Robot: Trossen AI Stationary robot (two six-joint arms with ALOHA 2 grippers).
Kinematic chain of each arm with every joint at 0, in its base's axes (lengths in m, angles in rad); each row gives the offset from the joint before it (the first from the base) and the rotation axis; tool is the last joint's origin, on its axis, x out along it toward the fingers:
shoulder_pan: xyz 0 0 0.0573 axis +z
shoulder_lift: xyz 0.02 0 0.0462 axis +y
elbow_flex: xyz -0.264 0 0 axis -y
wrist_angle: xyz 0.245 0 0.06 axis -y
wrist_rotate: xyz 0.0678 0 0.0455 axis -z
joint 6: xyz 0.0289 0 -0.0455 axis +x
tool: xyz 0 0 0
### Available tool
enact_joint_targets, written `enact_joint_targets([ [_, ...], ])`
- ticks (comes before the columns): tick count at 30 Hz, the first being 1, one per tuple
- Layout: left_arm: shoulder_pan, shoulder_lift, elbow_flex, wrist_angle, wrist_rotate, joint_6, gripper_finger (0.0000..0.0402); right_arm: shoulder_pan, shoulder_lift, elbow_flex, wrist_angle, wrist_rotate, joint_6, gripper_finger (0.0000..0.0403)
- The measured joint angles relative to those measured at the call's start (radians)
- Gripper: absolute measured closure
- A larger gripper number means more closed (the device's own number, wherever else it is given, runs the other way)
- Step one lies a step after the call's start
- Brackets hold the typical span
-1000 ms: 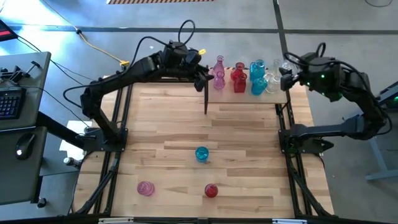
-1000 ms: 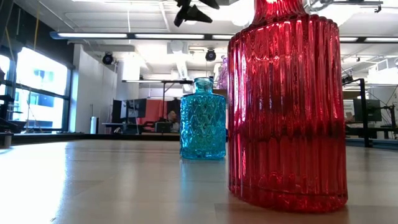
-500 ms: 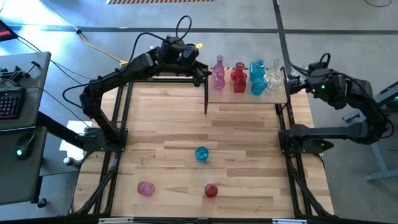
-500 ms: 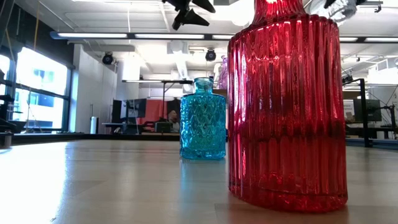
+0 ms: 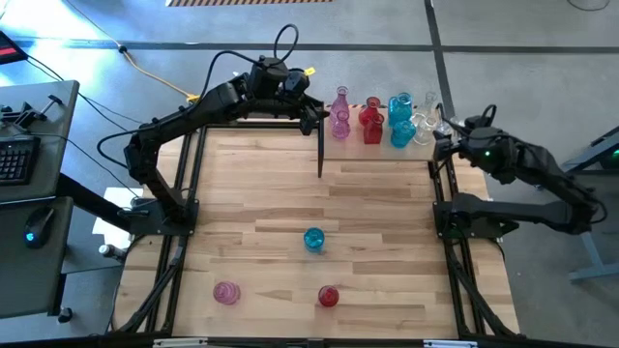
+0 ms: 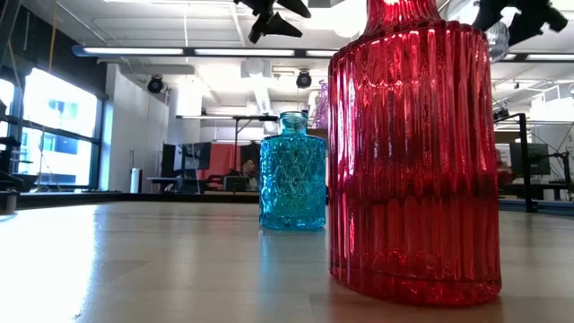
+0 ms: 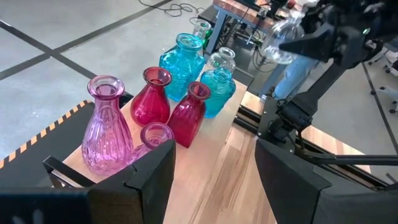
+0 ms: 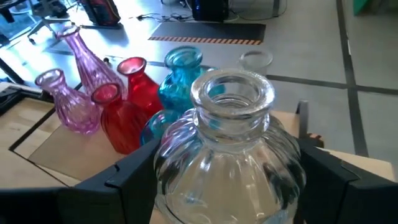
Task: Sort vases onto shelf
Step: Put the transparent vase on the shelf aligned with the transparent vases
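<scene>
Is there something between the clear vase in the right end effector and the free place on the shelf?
Nothing visible blocks it. The right end effector holds the clear vase at the shelf's right end. The nearest neighbours, the clear vases, stand toward the shelf's middle, so lower it with care.
</scene>
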State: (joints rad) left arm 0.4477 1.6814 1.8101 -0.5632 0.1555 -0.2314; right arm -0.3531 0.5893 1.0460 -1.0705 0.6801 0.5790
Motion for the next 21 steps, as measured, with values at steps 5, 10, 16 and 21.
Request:
enact_joint_targets([
  [5, 0.0, 0.0, 0.0, 0.0, 0.0, 0.0, 0.019, 0.0, -0.05, -0.112, 0.07, 0.002, 0.0, 0.013],
  [10, 0.0, 0.0, 0.0, 0.0, 0.0, 0.0, 0.019, 0.0, -0.091, -0.217, 0.139, 0.003, 0.006, 0.013],
  [16, 0.0, 0.0, 0.0, 0.0, -0.001, 0.0, 0.019, 0.0, -0.134, -0.332, 0.27, 0.021, -0.033, 0.013],
  [21, 0.0, 0.0, 0.0, 0.0, -0.001, 0.0, 0.019, 0.0, -0.147, -0.402, 0.348, 0.029, -0.045, 0.013],
])
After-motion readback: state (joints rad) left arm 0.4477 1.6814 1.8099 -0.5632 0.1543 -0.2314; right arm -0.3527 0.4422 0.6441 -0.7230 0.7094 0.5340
